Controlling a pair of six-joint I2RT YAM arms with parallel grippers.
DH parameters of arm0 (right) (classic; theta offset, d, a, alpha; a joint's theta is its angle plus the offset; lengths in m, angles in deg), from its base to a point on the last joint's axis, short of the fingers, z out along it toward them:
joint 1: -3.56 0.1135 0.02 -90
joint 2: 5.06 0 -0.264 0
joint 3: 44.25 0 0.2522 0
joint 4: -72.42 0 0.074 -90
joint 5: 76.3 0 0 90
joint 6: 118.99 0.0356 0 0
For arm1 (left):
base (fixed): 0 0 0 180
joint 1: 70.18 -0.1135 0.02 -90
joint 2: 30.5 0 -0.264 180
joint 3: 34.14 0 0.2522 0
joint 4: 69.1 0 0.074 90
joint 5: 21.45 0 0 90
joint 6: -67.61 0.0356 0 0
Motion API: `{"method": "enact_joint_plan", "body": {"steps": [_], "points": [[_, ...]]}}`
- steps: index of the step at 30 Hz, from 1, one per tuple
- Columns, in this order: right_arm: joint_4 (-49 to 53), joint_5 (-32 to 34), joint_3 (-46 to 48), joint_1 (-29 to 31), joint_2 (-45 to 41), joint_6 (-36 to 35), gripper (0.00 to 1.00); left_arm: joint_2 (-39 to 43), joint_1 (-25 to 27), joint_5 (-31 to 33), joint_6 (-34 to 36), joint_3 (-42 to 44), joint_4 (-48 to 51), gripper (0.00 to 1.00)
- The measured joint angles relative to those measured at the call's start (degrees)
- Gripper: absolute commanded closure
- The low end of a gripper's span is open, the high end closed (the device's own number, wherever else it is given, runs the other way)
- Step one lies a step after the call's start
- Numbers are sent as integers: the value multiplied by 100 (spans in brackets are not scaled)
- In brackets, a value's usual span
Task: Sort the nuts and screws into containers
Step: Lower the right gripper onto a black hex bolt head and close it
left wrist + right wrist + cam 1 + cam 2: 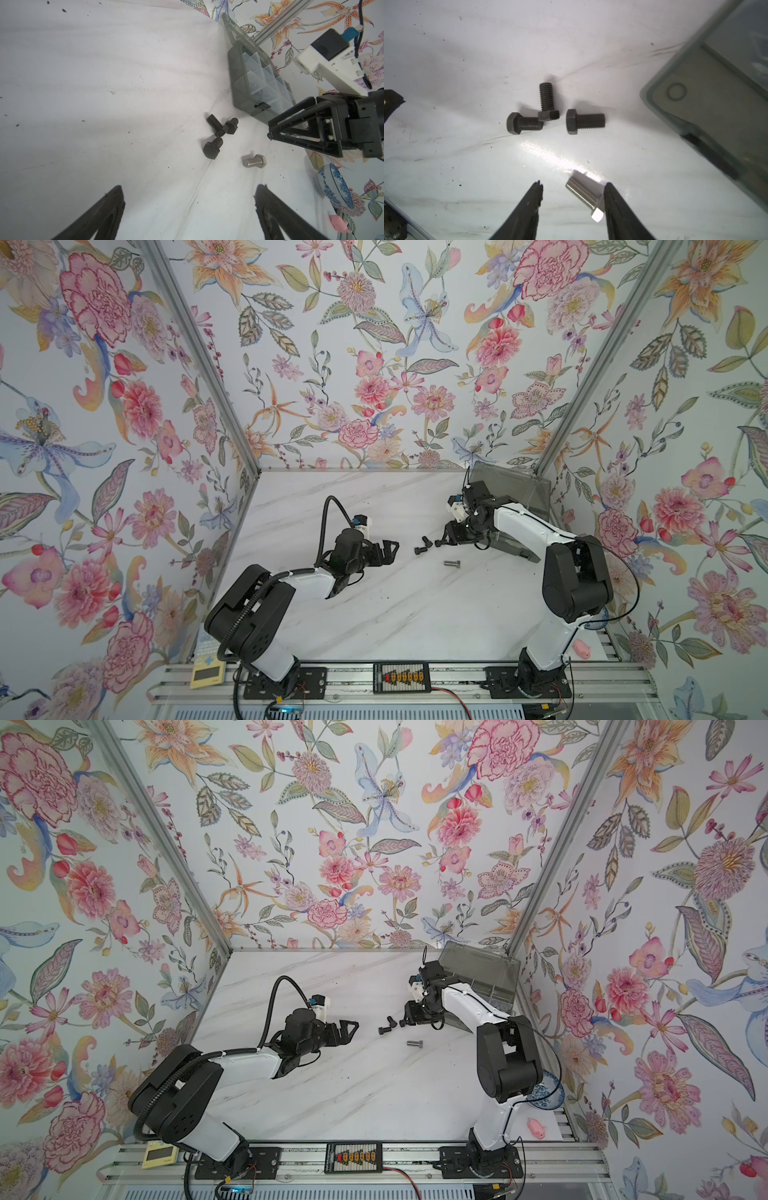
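Three black screws (524,123) (548,104) (584,121) lie in a loose cluster on the white table, also seen in both top views (420,549) (384,1029). A silver screw (584,196) lies apart from them (451,564) (254,162). My right gripper (573,184) is open above the table; in the right wrist view the silver screw shows between its fingers, close to one of them. My left gripper (190,187) is open wide and empty, left of the cluster (392,551). The containers, the smoky-grey organiser box (259,83), stand open at the back right (515,497). Nuts are out of view.
A blue-and-white bowl (548,1090) sits behind the right arm's base, and a small pink object (537,1127) lies near the front right edge. The organiser's raised lid (478,965) leans against the back right corner. Floral walls enclose three sides.
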Motion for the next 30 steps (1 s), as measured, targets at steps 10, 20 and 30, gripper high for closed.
{"method": "enact_joint_plan", "body": {"steps": [10,20,30], "points": [[-9,168,-520,688,446,-669,48,262,-2,0,24,2,74,1],[-15,387,-748,1073,868,-1762,48,452,-20,2,94,179,138,1],[-17,444,-887,1220,1064,-2505,46,678,-90,24,151,313,229,1]]}}
